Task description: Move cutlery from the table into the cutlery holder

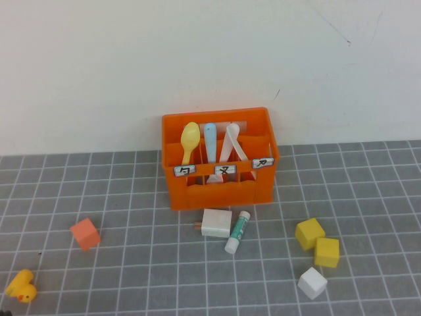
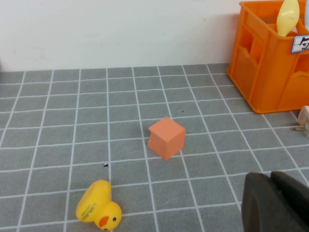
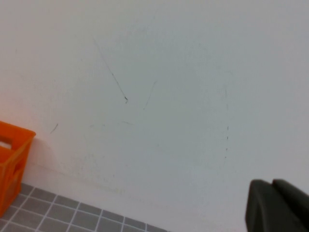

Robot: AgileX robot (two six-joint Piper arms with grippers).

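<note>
Left gripper (image 2: 276, 203), right gripper (image 3: 279, 205): jaws cropped, closed, empty.

Grey gridded tabletop (image 1: 131, 276) carrying orange crate (image 1: 220, 187); before it, white block (image 1: 216, 223), tube (image 1: 237, 232); 4 cubes, duck (image 1: 22, 286) farther out.

The high view looks down from the robot's side at the orange crate (image 1: 220, 161) against the wall. The left wrist view sits low behind the left gripper (image 2: 275, 203), sharing that crate (its left end). The right wrist view, behind the right gripper (image 3: 277, 205), faces the wall.
</note>
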